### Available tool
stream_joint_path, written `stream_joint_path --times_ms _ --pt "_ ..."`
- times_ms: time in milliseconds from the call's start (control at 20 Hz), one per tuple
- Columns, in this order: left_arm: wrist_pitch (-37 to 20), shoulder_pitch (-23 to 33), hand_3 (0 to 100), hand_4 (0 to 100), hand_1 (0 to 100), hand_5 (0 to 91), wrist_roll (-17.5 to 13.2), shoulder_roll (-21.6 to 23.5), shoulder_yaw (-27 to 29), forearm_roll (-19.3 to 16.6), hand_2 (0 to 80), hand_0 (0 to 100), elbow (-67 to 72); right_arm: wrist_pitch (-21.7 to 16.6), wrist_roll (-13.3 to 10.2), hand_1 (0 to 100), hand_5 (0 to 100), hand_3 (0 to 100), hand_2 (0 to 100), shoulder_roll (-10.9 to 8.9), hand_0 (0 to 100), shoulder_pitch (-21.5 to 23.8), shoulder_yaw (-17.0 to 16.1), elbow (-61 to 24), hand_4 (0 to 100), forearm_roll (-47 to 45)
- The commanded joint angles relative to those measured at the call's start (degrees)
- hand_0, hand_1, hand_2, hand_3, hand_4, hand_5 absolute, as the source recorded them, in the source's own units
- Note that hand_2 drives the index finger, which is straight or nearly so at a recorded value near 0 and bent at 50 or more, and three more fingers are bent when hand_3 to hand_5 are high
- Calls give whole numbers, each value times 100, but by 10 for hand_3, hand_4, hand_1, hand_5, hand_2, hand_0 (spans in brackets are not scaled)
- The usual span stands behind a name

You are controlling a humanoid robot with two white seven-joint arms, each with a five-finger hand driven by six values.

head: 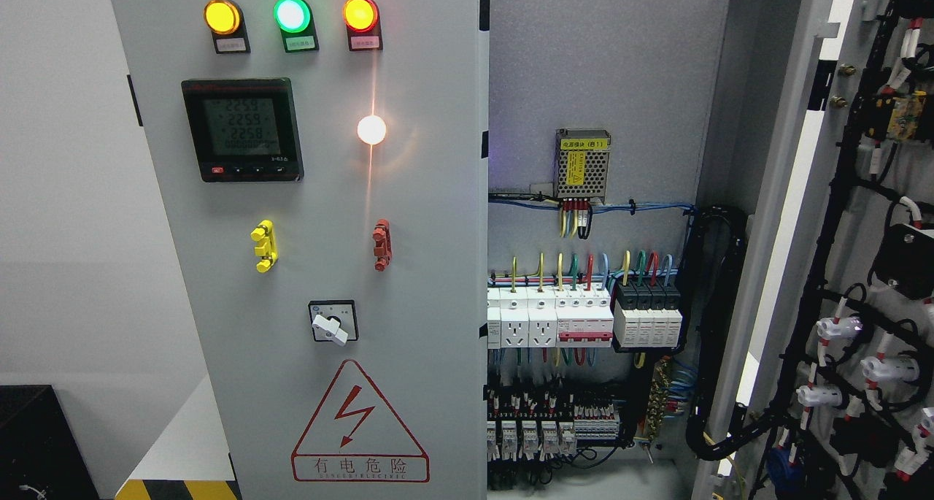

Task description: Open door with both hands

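Observation:
A grey electrical cabinet fills the head view. Its left door (314, 252) is closed, carrying three lit lamps, a digital meter (242, 129), a yellow handle (264, 246), a red handle (381, 244) and a rotary switch (333, 322). The right door (817, 215) is swung wide open at the picture's right, its inner side full of black cable looms. Between them the cabinet interior (591, 193) shows breakers (584, 317) and coloured wires. Neither of my hands nor arms shows anywhere.
A power supply box (582, 164) is mounted on the back plate. A black box (36, 441) sits at the lower left by a white wall. Yellow-black hazard tape (175, 490) marks the floor beside the cabinet.

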Motion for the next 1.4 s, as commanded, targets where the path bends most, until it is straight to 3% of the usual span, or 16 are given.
stream_joint_path --times_ms 0,401,651,1002,1202,1352 --pt "-2 185 0 0 0 0 2 -105 -8 2 0 0 -5 50 -39 0 0 0 0 -86 192 -607 226 -415 0 102" --pt "-2 176 0 0 0 0 2 -105 -8 2 0 0 -14 129 -30 0 0 0 0 -68 192 -1758 288 -301 0 -292" --pt "-2 185 0 0 0 0 2 -105 -8 2 0 0 -14 955 -30 0 0 0 0 -103 192 -2479 262 41 0 -698" --pt "-2 176 0 0 0 0 2 -105 -8 2 0 0 -14 1175 -30 0 0 0 0 -121 192 -3050 279 306 0 -785" --pt "-2 176 0 0 0 0 2 -105 -8 2 0 0 -14 1640 -39 0 0 0 0 -121 192 -3393 279 428 0 -1172" --pt "-2 185 0 0 0 0 2 -105 -8 2 0 0 -14 1676 -39 0 0 0 0 -121 192 -3604 288 578 0 -1190"
